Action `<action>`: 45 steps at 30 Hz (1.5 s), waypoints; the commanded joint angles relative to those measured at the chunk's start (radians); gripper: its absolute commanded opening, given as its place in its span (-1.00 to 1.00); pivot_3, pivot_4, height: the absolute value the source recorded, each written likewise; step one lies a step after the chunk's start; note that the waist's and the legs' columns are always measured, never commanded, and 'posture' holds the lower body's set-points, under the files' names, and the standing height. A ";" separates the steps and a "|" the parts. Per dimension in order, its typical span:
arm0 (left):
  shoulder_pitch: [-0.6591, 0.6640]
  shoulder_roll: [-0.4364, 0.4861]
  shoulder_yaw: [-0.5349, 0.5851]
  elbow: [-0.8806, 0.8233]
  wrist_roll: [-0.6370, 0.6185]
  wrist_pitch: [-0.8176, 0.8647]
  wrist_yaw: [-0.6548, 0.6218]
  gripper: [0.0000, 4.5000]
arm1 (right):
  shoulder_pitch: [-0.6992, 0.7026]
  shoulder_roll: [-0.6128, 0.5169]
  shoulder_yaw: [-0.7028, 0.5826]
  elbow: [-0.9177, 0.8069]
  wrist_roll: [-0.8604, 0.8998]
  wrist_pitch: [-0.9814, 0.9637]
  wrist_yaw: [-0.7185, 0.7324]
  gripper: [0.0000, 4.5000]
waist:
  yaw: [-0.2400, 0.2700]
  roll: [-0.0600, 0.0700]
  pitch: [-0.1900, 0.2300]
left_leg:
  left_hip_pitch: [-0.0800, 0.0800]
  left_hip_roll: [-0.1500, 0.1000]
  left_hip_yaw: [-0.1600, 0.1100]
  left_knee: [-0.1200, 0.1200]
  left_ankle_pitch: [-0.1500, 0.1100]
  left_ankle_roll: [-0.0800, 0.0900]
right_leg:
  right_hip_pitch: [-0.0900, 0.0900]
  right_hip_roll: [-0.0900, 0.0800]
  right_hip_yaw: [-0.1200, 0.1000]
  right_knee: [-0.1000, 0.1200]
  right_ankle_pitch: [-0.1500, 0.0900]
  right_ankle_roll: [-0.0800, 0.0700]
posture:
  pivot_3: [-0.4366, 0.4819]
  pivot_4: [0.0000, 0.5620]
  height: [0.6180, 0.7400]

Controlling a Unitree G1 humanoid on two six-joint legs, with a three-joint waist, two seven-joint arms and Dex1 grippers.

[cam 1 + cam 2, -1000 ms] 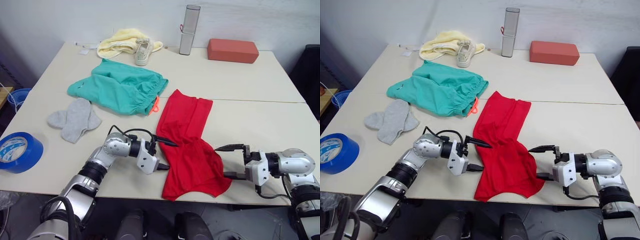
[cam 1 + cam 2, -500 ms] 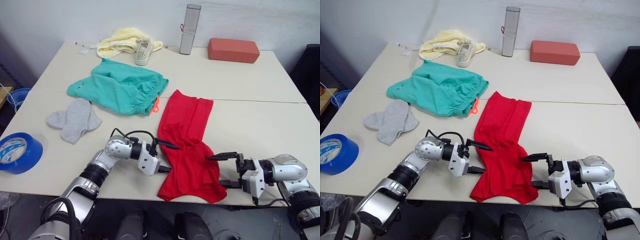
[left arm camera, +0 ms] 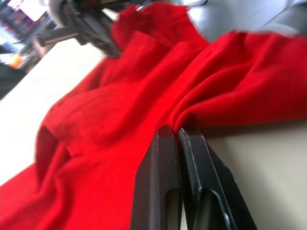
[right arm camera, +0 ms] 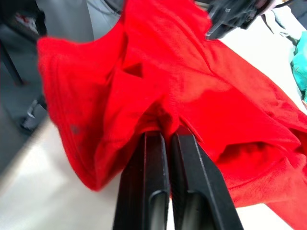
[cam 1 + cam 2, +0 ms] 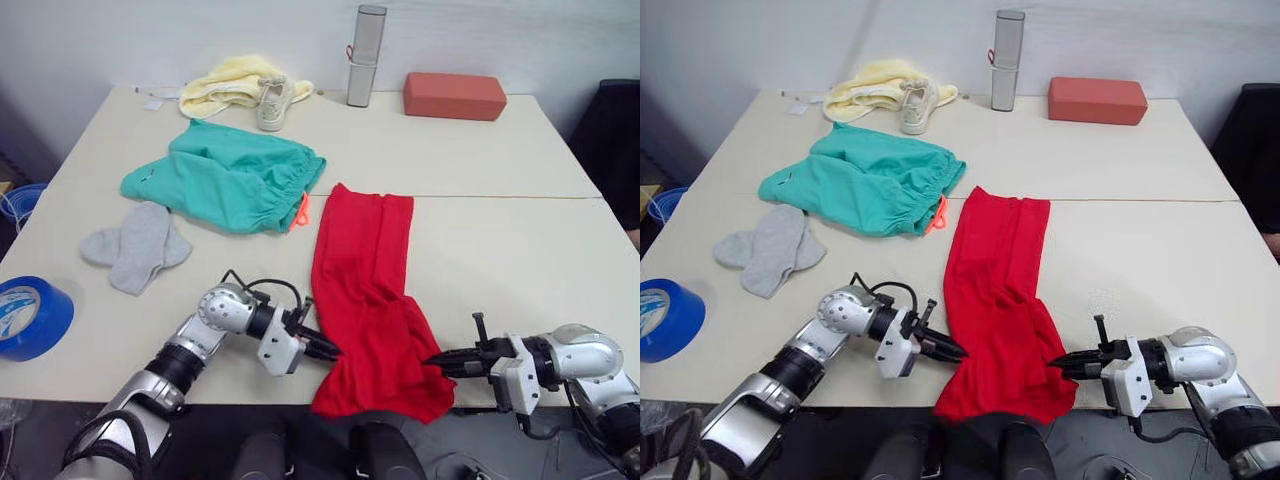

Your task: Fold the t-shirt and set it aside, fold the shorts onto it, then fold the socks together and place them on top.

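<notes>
Black fingers of your left gripper point(image 5: 325, 349) and right gripper point(image 5: 437, 362) are pinching shut on opposite near edges of the t-shirt point(image 5: 362, 290), which is lying lengthwise and overhanging the table point(image 5: 500, 240); first fold is underway, calling for an even lift.

Cream worktop point(image 5: 500, 240) holds t-shirt point(image 5: 365, 290), shorts point(image 5: 225, 185), socks point(image 5: 135, 245), blue tape roll point(image 5: 30, 315), yellow cloth point(image 5: 225, 85), shoe point(image 5: 270, 102), red block point(image 5: 455, 95), grey cylinder point(image 5: 365, 55).
</notes>
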 commanded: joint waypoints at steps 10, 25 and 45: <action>0.183 0.137 0.034 -0.231 -0.124 0.178 -0.113 -1.00 | 0.207 -0.064 -0.077 -0.304 0.050 0.191 -0.039 -0.98 | 0.006 0.007 0.005 | -0.002 0.000 -0.001 0.000 -0.001 0.003 | -0.002 0.000 0.001 0.000 -0.001 -0.001 | -0.05 -0.47 1.00; 0.280 0.202 0.116 -0.392 -0.172 0.363 -0.137 -1.00 | 0.361 -0.135 -0.134 -0.579 0.178 0.575 -0.028 -0.98 | 0.008 0.013 0.009 | -0.004 0.000 -0.002 -0.001 -0.004 0.002 | -0.004 0.000 0.001 -0.002 -0.001 -0.002 | -0.05 -0.47 1.00; -0.167 0.006 0.418 -0.170 -0.479 1.372 0.214 -1.00 | -0.178 0.078 -0.312 -0.459 0.497 1.477 -0.376 -0.98 | 0.018 0.006 0.015 | -0.024 -0.001 -0.003 0.004 0.007 0.001 | -0.021 0.001 -0.003 0.003 0.002 0.003 | -0.05 -0.47 1.00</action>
